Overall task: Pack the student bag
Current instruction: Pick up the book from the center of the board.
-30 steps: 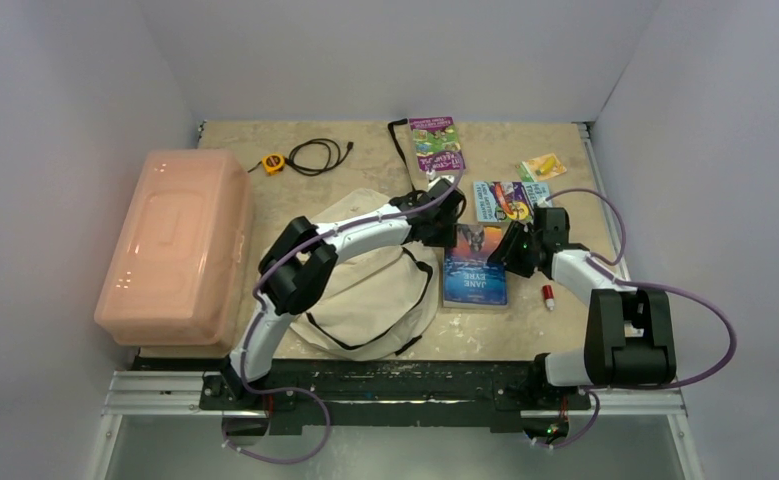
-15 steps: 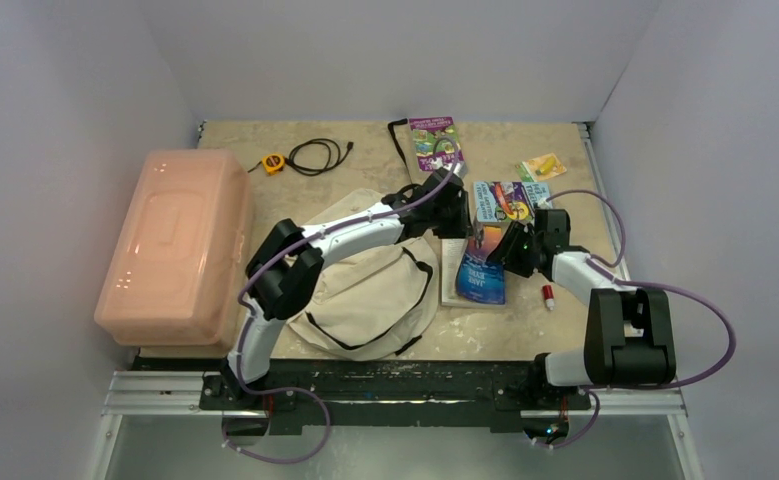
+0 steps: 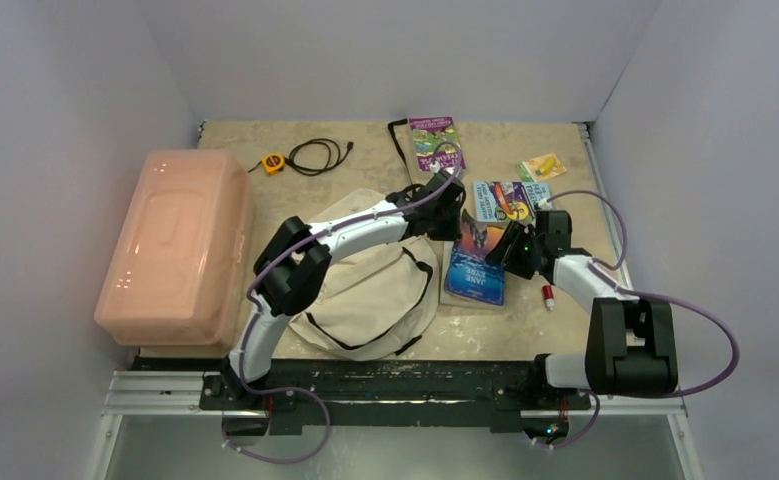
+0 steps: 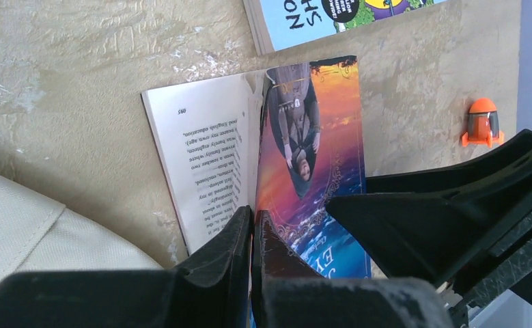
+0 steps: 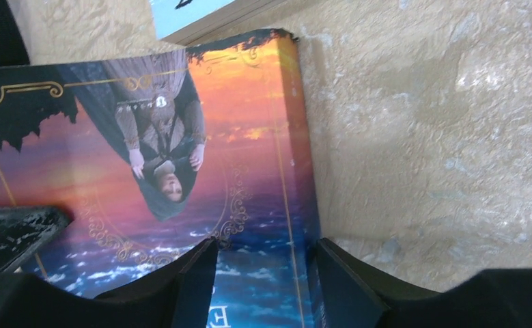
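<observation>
The beige student bag [image 3: 365,295] lies flat at the table's near middle, under my left arm; its edge [image 4: 17,232] shows in the left wrist view. To its right lies a blue-and-orange paperback [image 3: 475,268]. My left gripper [image 4: 255,229] is shut on the front cover [image 4: 311,137], which is raised off a white printed page [image 4: 205,157]. My right gripper [image 5: 266,273] is open over the book's spine edge [image 5: 297,171], with one finger [image 5: 194,273] on the cover and the other finger [image 5: 348,287] beside the spine. In the top view the left gripper [image 3: 455,222] and the right gripper [image 3: 510,258] flank the book.
A pink plastic bin [image 3: 175,240] fills the left side. At the back lie a tape measure [image 3: 274,163], a black cable [image 3: 320,155], a purple book [image 3: 437,143], more books [image 3: 505,200] and a yellow packet [image 3: 543,165]. A small red object [image 3: 547,293] lies near the right arm.
The paperback lay flat and closed; my left gripper has taken its cover and lifted it, showing a page. The book has turned slightly. The right gripper has stayed at the spine.
</observation>
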Motion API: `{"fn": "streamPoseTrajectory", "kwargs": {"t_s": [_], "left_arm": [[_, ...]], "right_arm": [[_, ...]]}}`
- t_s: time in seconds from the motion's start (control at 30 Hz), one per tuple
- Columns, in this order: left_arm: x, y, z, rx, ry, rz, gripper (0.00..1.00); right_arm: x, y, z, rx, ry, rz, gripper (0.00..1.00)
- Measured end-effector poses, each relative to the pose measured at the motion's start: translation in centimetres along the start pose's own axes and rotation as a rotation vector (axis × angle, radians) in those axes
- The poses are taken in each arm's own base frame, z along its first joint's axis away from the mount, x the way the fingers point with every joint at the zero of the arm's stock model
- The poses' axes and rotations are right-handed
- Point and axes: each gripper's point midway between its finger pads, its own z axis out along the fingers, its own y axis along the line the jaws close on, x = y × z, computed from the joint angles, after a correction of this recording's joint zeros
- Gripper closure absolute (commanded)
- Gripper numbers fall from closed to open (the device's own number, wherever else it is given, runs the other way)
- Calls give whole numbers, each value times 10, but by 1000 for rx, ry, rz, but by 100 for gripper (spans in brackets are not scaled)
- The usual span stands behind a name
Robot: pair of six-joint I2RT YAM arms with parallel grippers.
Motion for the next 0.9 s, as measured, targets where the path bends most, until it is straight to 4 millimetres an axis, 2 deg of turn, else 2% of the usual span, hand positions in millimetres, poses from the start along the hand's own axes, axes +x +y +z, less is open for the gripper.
{"fn": "streamPoseTrajectory", "kwargs": {"t_s": [0.17,0.23,0.33,0.47,0.6,0.77,0.9], "left_arm": [[-4,-6,-9,27,-12,27,100],[-6,-12,-18,52,-20,38,100],[-8,-18,-33,84,-25,48,100],[-13,-28,-53,152,-28,62,100],[-15,-27,-63,205,-5,64,100],[-10,-18,-64,236,31,68,100],[-6,-11,-66,258,49,60,100]], "right_arm": [[-5,11,-14,-36,-32,-22,19],[-11,18,-24,-59,-62,-37,11],[-20,31,-37,-113,-106,-56,6],[-27,53,-48,-224,-142,-77,1],[-29,68,-56,-346,-185,-65,1],[-31,66,-60,-452,-200,2,1],[-34,53,-57,-499,-200,54,1]]}}
